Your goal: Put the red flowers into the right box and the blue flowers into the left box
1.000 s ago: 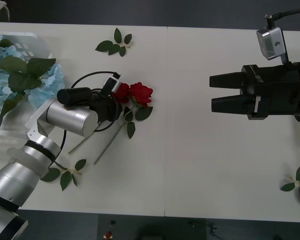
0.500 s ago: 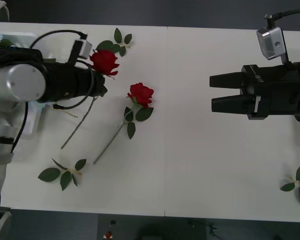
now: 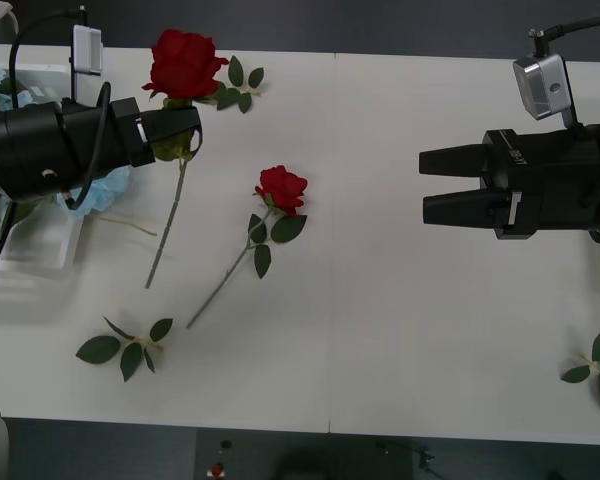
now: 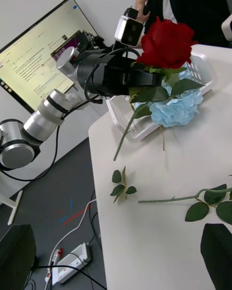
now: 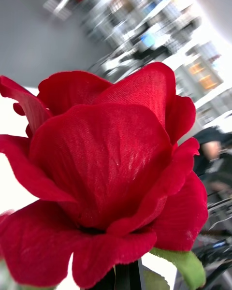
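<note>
Held rose [image 3: 185, 62]: gripped just under the bloom by the closed left gripper [image 3: 180, 125], lifted over the table's left side, stem hanging down. Right gripper [image 3: 425, 186]: fully open, empty, far across. Second rose [image 3: 280, 187]: lying between.

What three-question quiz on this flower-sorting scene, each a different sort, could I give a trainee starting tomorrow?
1. True or false: the left gripper holds a deep-red artificial rose lifted off the white table.
2. Multiple choice: the second red rose is (a) lying on the table, (b) in the white slotted plastic basket, (c) in the right gripper.
3. Fill in: the pale sky-blue artificial flowers lie in the white slotted ____.

Key: 1 true; 2 a; 3 basket.
</note>
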`<control>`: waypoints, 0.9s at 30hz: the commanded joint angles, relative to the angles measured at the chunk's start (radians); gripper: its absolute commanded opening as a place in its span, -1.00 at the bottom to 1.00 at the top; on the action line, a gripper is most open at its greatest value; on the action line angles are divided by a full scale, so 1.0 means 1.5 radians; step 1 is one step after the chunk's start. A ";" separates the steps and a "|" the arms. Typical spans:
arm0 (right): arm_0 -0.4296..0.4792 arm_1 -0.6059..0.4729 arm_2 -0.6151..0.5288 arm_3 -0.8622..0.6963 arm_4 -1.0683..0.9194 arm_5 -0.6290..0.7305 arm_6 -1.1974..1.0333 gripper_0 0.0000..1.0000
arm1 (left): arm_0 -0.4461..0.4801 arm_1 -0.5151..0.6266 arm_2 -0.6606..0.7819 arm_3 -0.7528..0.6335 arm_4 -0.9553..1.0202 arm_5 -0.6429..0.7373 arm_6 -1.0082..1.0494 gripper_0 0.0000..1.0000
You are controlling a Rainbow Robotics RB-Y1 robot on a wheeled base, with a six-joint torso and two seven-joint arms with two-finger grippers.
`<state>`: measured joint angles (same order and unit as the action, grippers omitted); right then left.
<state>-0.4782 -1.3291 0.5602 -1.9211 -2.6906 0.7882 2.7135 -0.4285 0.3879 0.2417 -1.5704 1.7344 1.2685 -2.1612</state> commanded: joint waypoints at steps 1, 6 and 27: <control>-0.015 0.005 -0.016 -0.005 -0.005 -0.002 -0.006 1.00 | 0.016 0.008 -0.091 0.038 0.187 -0.066 -0.175 -1.00; -0.015 0.005 -0.016 -0.005 -0.005 -0.002 -0.006 1.00 | 0.023 -0.016 -0.198 0.042 0.395 -0.151 -0.308 -1.00; -0.008 0.054 -0.012 0.016 0.062 0.009 -0.006 1.00 | 0.022 -0.139 -0.327 -0.065 0.455 -0.382 -0.361 -1.00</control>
<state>-0.4782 -1.2875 0.5602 -1.9019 -2.6152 0.8026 2.7135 -0.3892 0.1801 -0.2378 -1.6091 2.3938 0.7298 -2.6947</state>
